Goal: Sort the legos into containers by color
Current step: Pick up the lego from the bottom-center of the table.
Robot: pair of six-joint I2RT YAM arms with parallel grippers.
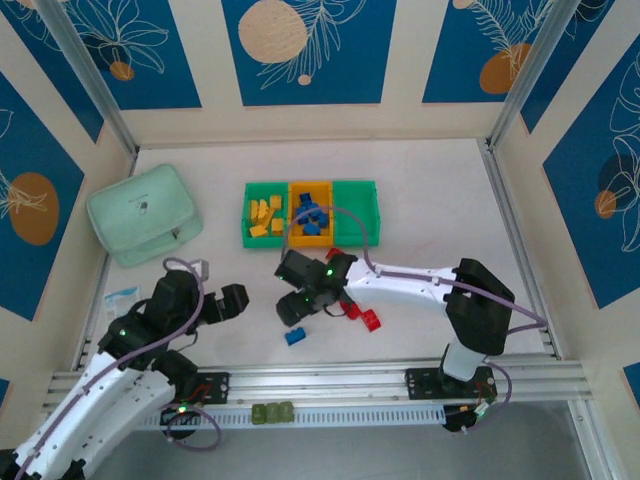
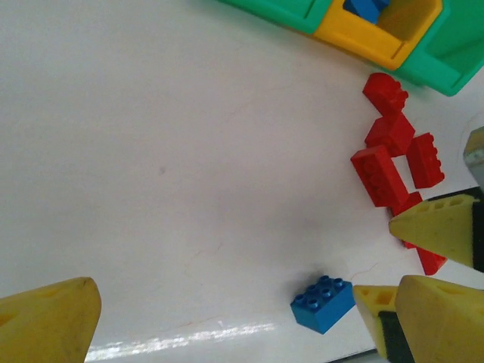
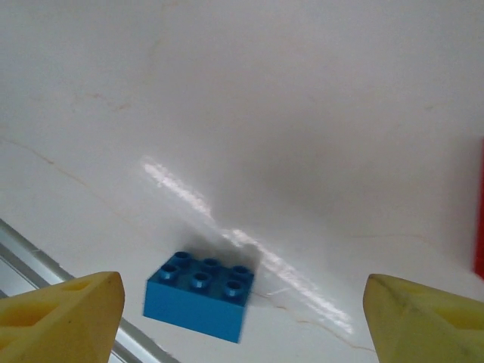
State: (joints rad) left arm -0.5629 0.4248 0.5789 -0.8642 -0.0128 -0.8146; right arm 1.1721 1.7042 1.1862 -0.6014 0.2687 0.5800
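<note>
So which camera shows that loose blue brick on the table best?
The right wrist view: the blue brick is large and sharp, with six studs countable. The left wrist view shows it smaller, near the bottom edge; the top view shows a tiny blue speck.

White arms [image 1: 400,282], black joints, purple cables [image 1: 366,240] — yellow wedge jaws

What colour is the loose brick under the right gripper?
The brick is blue; the right wrist view shows it best.

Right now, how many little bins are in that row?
3. The left green bin holds yellow bricks, the orange bin in the middle holds blue bricks, and the right green bin looks empty. None seems hidden.
</note>
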